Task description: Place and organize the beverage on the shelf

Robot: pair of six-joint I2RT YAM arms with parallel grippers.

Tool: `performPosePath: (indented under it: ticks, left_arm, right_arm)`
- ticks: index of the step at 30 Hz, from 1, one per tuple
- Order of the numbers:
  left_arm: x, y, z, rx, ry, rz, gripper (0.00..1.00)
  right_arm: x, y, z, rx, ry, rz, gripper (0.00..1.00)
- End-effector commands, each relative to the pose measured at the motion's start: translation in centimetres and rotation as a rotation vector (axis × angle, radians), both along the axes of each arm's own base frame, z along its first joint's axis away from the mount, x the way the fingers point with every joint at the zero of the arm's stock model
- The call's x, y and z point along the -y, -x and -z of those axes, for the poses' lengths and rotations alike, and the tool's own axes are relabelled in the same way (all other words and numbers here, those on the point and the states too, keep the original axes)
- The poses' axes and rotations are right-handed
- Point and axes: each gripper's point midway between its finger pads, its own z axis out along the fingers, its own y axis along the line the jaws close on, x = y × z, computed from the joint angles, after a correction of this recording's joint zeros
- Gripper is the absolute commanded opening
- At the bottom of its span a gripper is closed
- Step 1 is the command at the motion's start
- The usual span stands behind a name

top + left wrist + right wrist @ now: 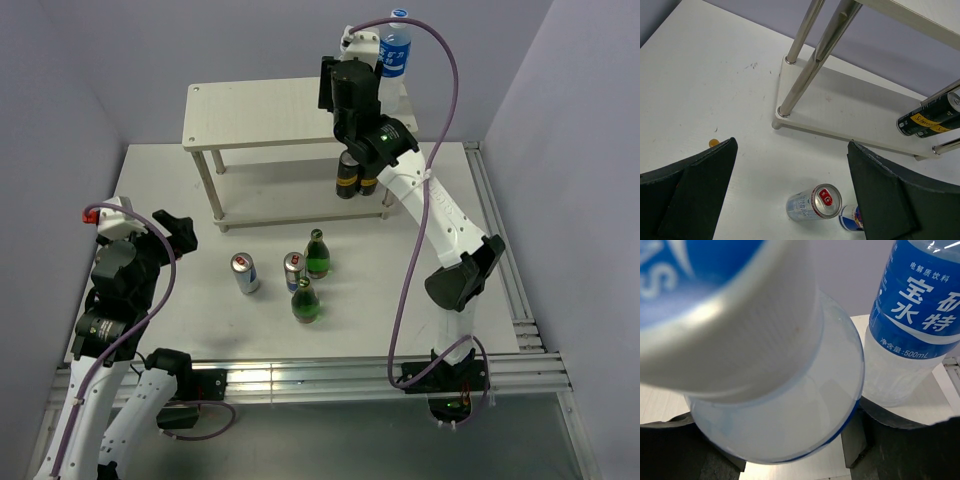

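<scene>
The shelf stands at the back of the table. My right gripper is over its top board and shut on a clear water bottle with a white cap, which stands on the board. In the top view the gripper hides this bottle. A second blue-labelled water bottle stands right beside it and also shows in the right wrist view. Two black cans stand on the lower board. My left gripper is open and empty above the table's left side.
Two silver cans and two green bottles stand on the table in front of the shelf. In the left wrist view one silver can sits below my open gripper, near the shelf's legs.
</scene>
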Motion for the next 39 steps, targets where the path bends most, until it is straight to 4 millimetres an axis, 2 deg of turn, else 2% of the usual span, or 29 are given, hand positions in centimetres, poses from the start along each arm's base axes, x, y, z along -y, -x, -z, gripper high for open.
performPosePath:
  ticks: [1,2,3,6,9,19,25,29,30,32,33,35,39]
  left_arm:
    - [0.1,-0.2,-1.0,0.044,-0.003,0.013,0.99]
    - [0.1,-0.2,-1.0,0.044,-0.003,0.013,0.99]
    - [0.1,-0.2,-1.0,0.043,-0.004,0.014,0.99]
    - [0.1,-0.2,-1.0,0.044,-0.003,0.014,0.99]
    - [0.1,-0.2,-1.0,0.044,-0.003,0.014,0.99]
    - [0.1,-0.2,-0.9,0.043,-0.003,0.014,0.99]
    - [0.1,-0.3,-0.9,0.041,-0.002,0.014,0.99]
    - [0.0,-0.3,-1.0,0.045,-0.004,0.010,0.99]
    - [0.0,-0.4,-0.9,0.041,-0.003,0.008,0.99]
    - [-0.1,-0.4,-0.9,0.041,-0.004,0.008,0.99]
    - [-0.1,-0.5,-0.8,0.039,-0.002,0.008,1.00]
    - [-0.1,-0.6,-0.7,0.033,-0.005,0.007,0.99]
    - [-0.2,-0.7,-0.6,0.027,-0.006,0.002,0.99]
  right_arm:
    - [0.8,0.9,-6.0,0.153,-0.132,-0.001,0.53]
    - [0.8,0.7,-5.8,0.147,-0.129,0.004,0.62]
    - [0.8,0.6,-5.5,0.143,-0.126,0.004,0.80]
    - [0.8,0.0,-4.8,0.132,-0.123,0.010,0.89]
    - [0.9,-0.2,-4.6,0.131,-0.120,0.016,0.92]
    - [1.4,-1.4,-3.4,0.113,-0.120,0.037,0.92]
    - [1.0,-1.5,-2.0,0.088,-0.128,0.026,0.93]
    - [1.1,-0.8,-1.7,0.080,-0.139,0.009,0.93]
    - [1.0,-0.7,-1.0,0.065,-0.139,-0.001,0.93]
    - [0.9,0.1,-1.7,0.077,-0.159,-0.033,0.93]
    - [-0.1,0.2,-0.4,0.053,-0.142,-0.090,0.94]
    - [0.1,1.3,-0.6,0.072,-0.159,-0.115,0.99]
    - [0.4,2.6,-0.8,0.084,-0.193,-0.128,1.00]
